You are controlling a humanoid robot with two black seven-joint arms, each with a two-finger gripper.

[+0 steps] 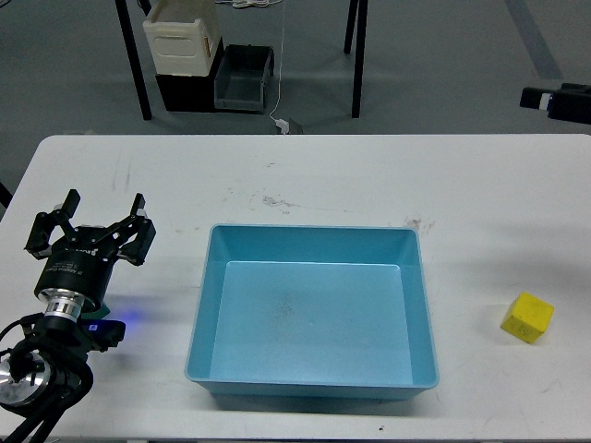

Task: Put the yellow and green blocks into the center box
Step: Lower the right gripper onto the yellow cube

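Observation:
A yellow block (527,317) lies on the white table (323,175) at the right, apart from the blue box (311,309) in the middle. The box is empty. My left gripper (90,224) is at the table's left side, left of the box, with its fingers spread open and nothing between them. A black part of my right arm (560,99) reaches in at the upper right edge, above the far side of the table; its fingers cannot be told apart. No green block shows clearly; it may be hidden under my left arm.
Beyond the table's far edge, on the floor, stand a cream container (182,39) and a dark bin (243,80) between black table legs. A blue light glows by my left wrist (129,319).

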